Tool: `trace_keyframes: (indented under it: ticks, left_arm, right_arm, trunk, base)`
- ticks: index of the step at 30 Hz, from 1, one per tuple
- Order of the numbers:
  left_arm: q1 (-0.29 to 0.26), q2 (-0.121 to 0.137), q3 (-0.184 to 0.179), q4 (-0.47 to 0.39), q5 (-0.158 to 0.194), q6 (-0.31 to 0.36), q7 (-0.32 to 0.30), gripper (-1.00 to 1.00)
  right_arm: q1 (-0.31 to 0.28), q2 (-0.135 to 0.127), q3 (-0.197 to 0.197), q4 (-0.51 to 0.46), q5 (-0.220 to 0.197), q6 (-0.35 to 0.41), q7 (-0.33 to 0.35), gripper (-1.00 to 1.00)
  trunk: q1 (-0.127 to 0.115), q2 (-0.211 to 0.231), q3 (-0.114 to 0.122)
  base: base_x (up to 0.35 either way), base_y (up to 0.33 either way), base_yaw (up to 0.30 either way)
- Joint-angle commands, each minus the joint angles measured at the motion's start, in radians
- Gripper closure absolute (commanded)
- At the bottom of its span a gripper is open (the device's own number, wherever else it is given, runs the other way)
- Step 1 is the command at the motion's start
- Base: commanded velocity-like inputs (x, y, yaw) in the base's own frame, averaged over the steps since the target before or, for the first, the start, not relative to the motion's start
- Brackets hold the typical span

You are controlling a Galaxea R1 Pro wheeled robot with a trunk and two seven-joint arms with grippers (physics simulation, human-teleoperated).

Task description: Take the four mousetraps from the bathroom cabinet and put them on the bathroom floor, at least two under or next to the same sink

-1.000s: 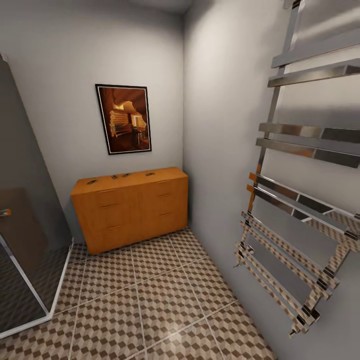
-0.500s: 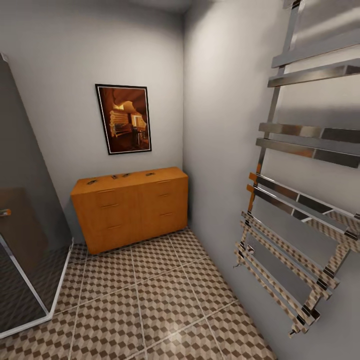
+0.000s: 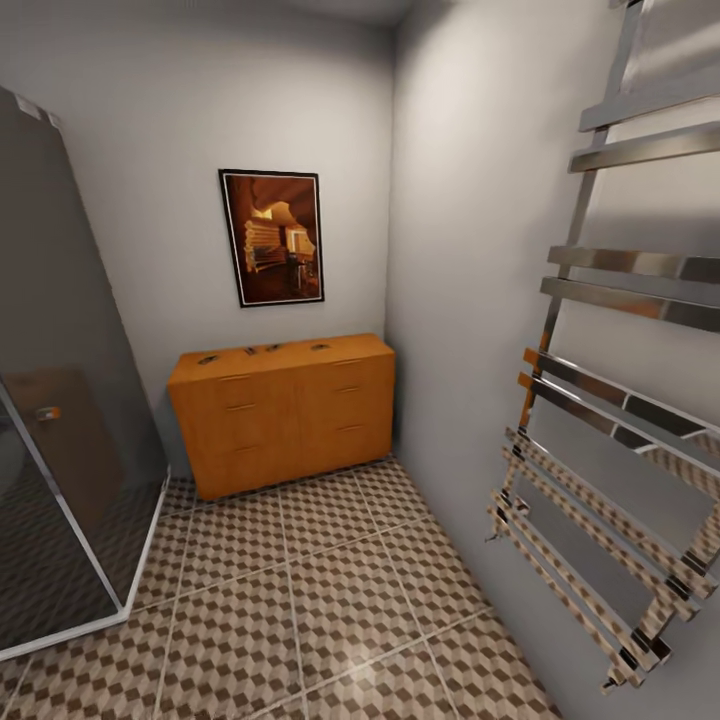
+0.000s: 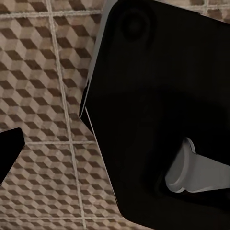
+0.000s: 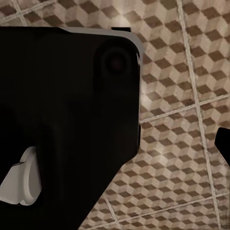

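Mousetraps (image 3: 262,350) lie atop the cabinet (image 3: 285,420) across the bathroom floor (image 3: 330,600).

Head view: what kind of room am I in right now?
Most likely a bathroom: a glass shower enclosure on the left, a chrome towel rail on the right wall, cube-patterned floor tiles, and an orange-brown cabinet against the far wall.

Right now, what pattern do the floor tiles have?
The bathroom floor has a brown, beige and white cube pattern with pale grout lines, clearest in the head view.
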State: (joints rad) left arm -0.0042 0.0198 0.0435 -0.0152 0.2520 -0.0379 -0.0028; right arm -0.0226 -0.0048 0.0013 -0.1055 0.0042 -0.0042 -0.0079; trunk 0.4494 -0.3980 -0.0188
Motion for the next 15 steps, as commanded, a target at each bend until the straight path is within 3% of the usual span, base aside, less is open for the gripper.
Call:
trace_keyframes:
  ticks: [1, 10, 15]
  left_arm:
    - [0.0, 0.0, 0.004, 0.0, 0.002, -0.002, 0.0, -1.0]
    - [0.0, 0.001, 0.009, 0.0, 0.008, -0.002, 0.0, -1.0]
    - [0.0, 0.002, 0.021, 0.0, 0.034, -0.002, 0.0, -1.0]
  right_arm:
    - [0.0, 0.0, 0.0, 0.0, 0.0, 0.0, -0.001, -1.0]
    - [0.0, 0.0, 0.0, 0.0, 0.0, 0.0, -0.001, -1.0]
    - [0.0, 0.0, 0.0, 0.0, 0.0, 0.0, -0.001, -1.0]
  trunk:
    - [0.001, -0.002, -0.002]
    - [0.001, -0.002, -0.008]
    - [0.001, -0.002, -0.011]
  base:
    - [0.0, 0.0, 0.256]
    - [0.0, 0.0, 0.266]
    - [0.0, 0.0, 0.272]
